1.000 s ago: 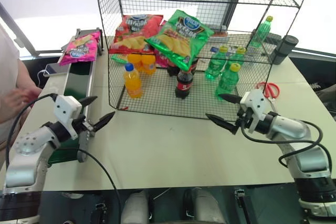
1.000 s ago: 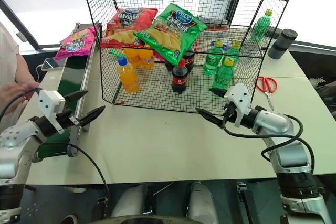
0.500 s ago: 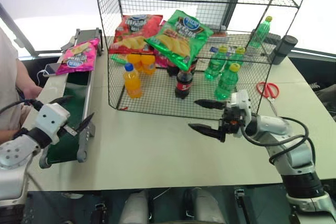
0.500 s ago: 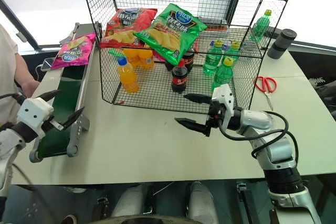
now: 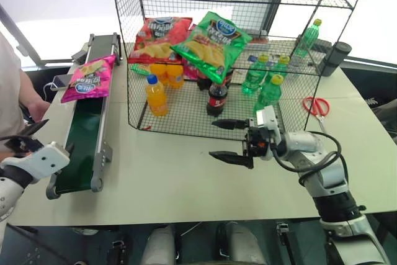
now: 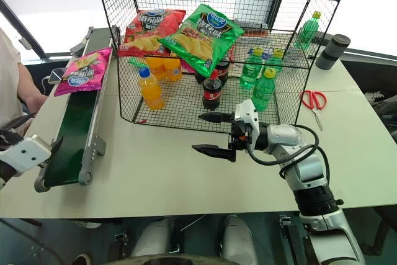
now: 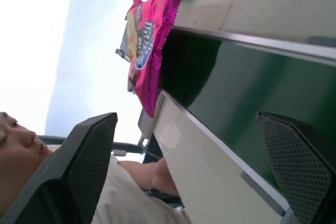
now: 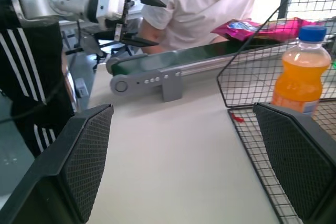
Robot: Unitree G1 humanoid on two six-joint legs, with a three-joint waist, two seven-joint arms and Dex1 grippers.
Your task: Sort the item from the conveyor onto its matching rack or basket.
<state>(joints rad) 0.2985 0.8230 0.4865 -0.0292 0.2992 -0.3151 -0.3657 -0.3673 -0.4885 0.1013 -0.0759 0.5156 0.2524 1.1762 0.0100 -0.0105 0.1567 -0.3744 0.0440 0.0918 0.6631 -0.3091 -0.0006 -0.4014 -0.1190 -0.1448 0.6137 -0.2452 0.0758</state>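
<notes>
The long narrow dark green conveyor belt in its grey metal frame (image 5: 84, 141) serves as the landmark, running along the left side of the pale tabletop (image 5: 186, 184). The glossy magenta-pink crisp bag with a blue oval logo (image 5: 89, 79) lies flat on the belt towards its far end, its edges overhanging the frame on both sides. Nothing grips it.

Beyond the conveyor's near end, off its outer side, the left claw (image 5: 37, 138) hangs in the air with its two black fingers spread wide and nothing between them. In the left wrist view the same pink bag (image 7: 147, 51) lies on the dark belt ahead of those parted fingers (image 7: 86, 156).

To the right of the conveyor stands the tall black wire-grid shelving unit (image 5: 186, 125), resting on the tabletop. On its middle tier sit a red crisp bag (image 5: 158, 38) and a green crisp bag (image 5: 212, 40), and on its lowest tier an orange drink bottle (image 5: 156, 96), a dark cola bottle (image 5: 216, 98) and green bottles (image 5: 267, 94).

Well to the right of the conveyor, just in front of the rack's lower edge, the right claw (image 5: 231, 139) points sideways towards the belt, its fingers wide apart and empty. Red-handled scissors (image 5: 317, 106) lie on the tabletop beyond the rack's right side. A person in a white shirt (image 8: 210, 3) stands on the conveyor's outer side.
</notes>
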